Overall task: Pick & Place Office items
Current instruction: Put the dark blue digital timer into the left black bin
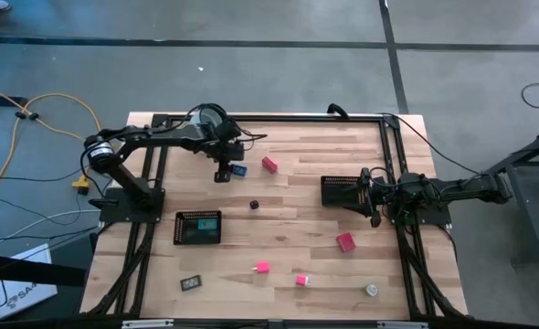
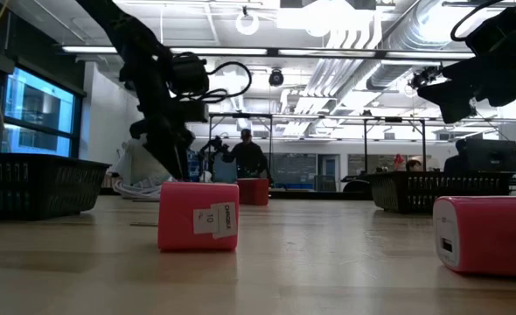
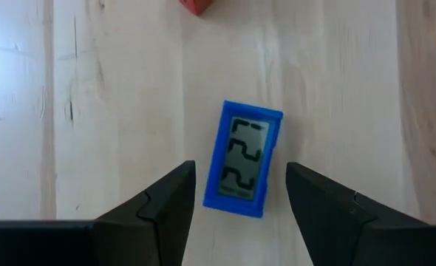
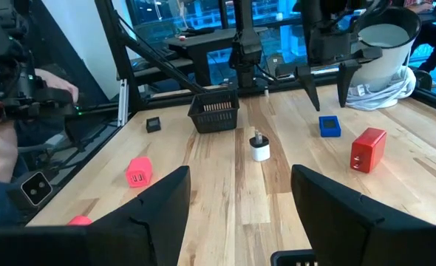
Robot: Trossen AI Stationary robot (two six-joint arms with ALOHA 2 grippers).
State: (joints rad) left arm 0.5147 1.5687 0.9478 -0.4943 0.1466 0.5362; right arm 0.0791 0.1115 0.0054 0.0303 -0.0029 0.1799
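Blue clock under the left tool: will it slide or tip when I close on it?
The blue clock lies flat on the table, so tipping seems unlikely. It sits skewed between the open left tool, so it may twist first. Looks like stiff, probably light plastic.

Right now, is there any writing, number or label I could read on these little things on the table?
"10": on the white sticker of the pink block left of centre in the low view; the smaller print beside it is too blurred to read.
Blue block: its grey display shows dark segment marks, not readable as digits.
White sheet on the floor beside the table: dark lettering, too small to read.
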